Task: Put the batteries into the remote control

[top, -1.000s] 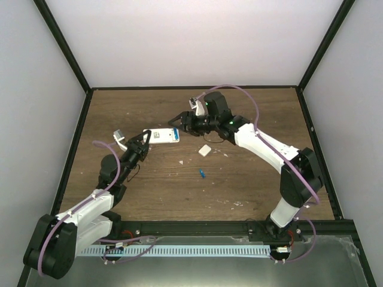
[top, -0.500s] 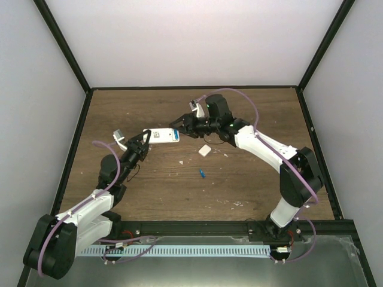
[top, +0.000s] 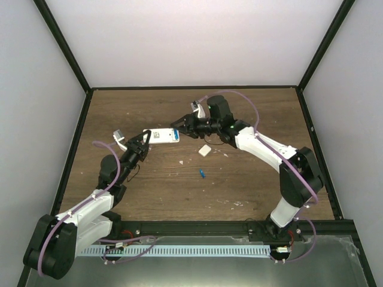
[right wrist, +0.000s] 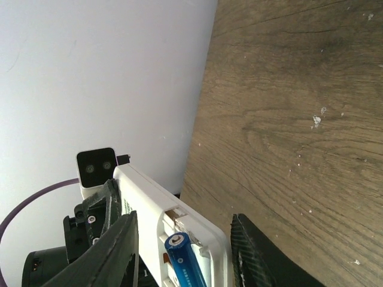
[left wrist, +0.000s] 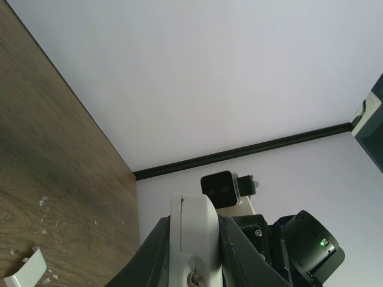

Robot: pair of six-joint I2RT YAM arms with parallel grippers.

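Note:
My left gripper (top: pixel 145 141) is shut on the left end of the white remote control (top: pixel 165 136) and holds it above the table. In the left wrist view the remote (left wrist: pixel 194 233) sits clamped between the fingers. My right gripper (top: pixel 181 124) is at the remote's right end. In the right wrist view its jaws (right wrist: pixel 184 221) stand partly open on either side of the remote's (right wrist: pixel 143 191) open compartment. One blue battery (right wrist: pixel 182 260) lies in that compartment. The other blue battery (top: pixel 203 173) lies on the table, nearer than the remote.
The small white square cover piece (top: pixel 204 150) lies on the wooden table (top: pixel 251 185) below my right gripper. Small white flecks are scattered near it. A small white piece (left wrist: pixel 27 272) shows on the table in the left wrist view. Dark-framed walls enclose the table.
My right gripper has closed further around the remote's right end. The left arm and the remote have stayed in place.

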